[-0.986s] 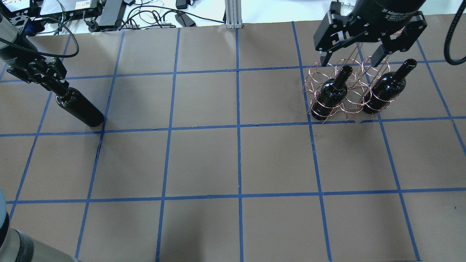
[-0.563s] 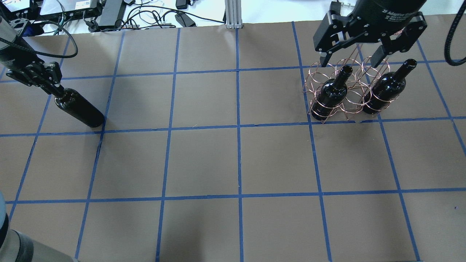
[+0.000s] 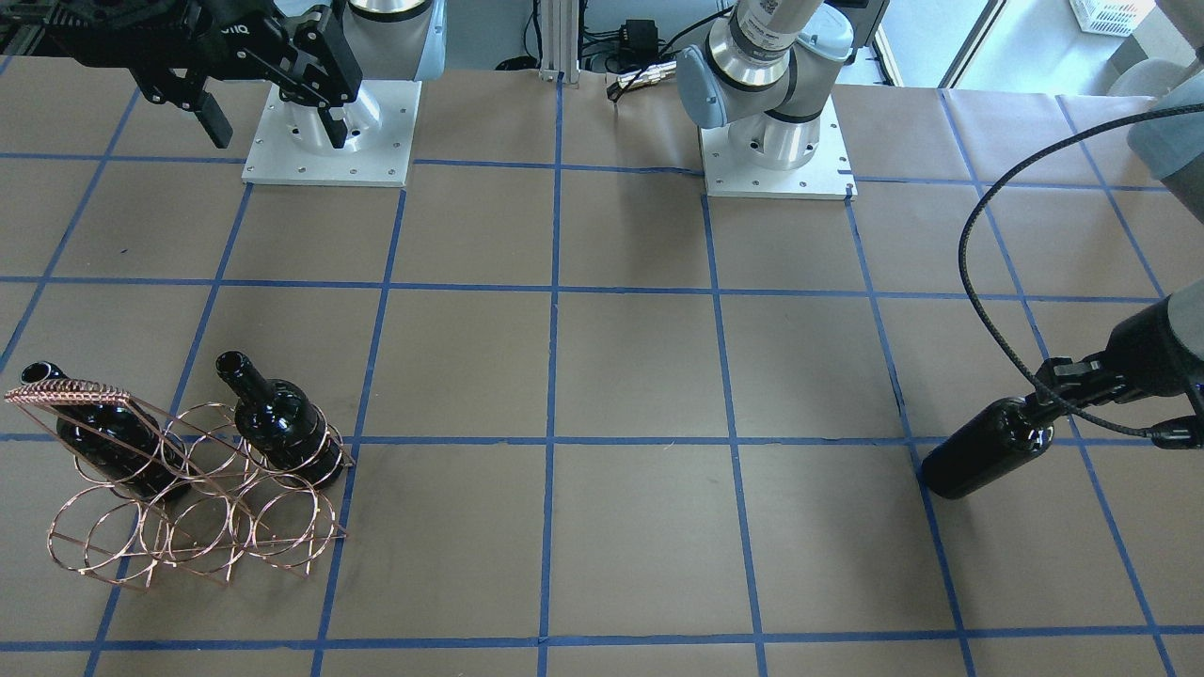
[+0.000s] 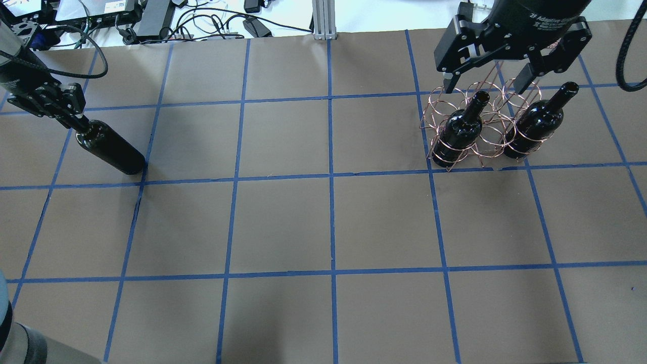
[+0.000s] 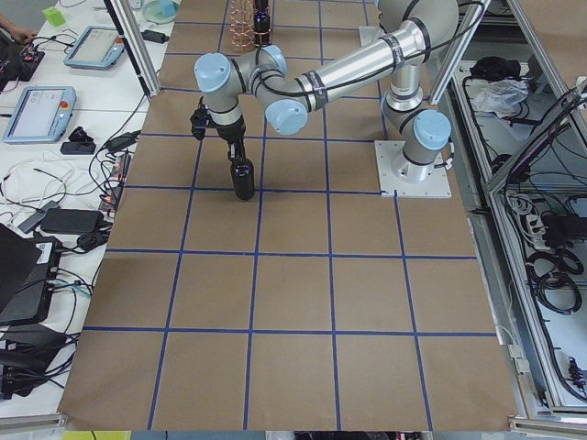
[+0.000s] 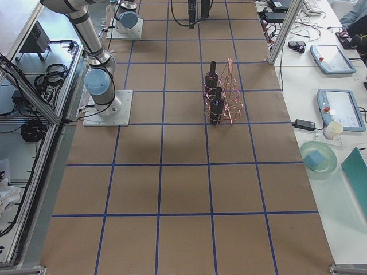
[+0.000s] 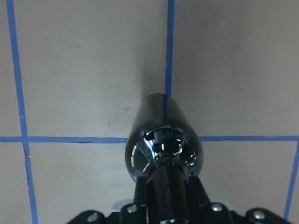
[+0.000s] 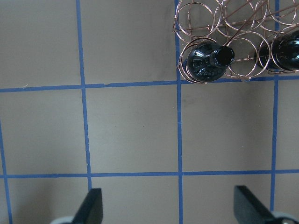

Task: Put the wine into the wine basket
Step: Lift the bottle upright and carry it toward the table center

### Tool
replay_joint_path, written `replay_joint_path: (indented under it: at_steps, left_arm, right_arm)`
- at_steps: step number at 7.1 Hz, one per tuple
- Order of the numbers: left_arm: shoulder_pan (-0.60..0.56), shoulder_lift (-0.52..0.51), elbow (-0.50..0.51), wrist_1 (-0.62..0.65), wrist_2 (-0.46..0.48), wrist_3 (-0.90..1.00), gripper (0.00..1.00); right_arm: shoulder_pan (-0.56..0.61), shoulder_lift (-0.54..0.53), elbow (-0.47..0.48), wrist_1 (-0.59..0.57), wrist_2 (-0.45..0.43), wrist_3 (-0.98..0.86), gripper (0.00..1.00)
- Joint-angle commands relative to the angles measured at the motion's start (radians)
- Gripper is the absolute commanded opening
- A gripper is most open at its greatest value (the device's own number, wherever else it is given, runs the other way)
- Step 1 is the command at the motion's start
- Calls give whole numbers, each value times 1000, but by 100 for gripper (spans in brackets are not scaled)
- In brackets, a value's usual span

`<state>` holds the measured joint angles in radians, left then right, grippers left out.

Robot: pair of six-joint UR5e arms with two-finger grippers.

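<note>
My left gripper (image 4: 71,117) is shut on the neck of a glossy black wine bottle (image 4: 112,153) at the table's left. The bottle is about upright, its base at the table by a blue line. It also shows in the front view (image 3: 983,461) and in the left wrist view (image 7: 163,140), with its neck between my fingers (image 7: 198,196). The copper wire wine basket (image 4: 482,132) stands at the far right and holds two more black bottles (image 4: 461,130) (image 4: 538,121). My right gripper (image 4: 488,81) hangs open and empty above the basket's back.
Brown paper with a blue tape grid covers the table (image 4: 328,227). Cables and boxes (image 4: 151,17) lie along the far edge. The two arm bases (image 3: 776,150) (image 3: 329,141) stand on the robot's side. Tablets and a cup (image 6: 332,114) sit on a side bench.
My left gripper has closed on the bottle's neck, while the bottle's base stays in place. The right arm and the basket have not moved.
</note>
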<state>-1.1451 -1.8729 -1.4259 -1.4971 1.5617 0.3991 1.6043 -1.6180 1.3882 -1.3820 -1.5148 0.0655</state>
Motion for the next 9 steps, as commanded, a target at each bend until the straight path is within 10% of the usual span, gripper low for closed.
replay_joint_path:
  at_steps: [1, 9]
  left_arm:
    - [-115, 52, 22, -64, -38, -124, 0]
    - [-660, 153, -143, -52, -92, -650, 0]
  right_arm:
    - [-1, 0, 0, 0, -1, 0, 99]
    - [-6, 3, 0, 0, -4, -1, 99]
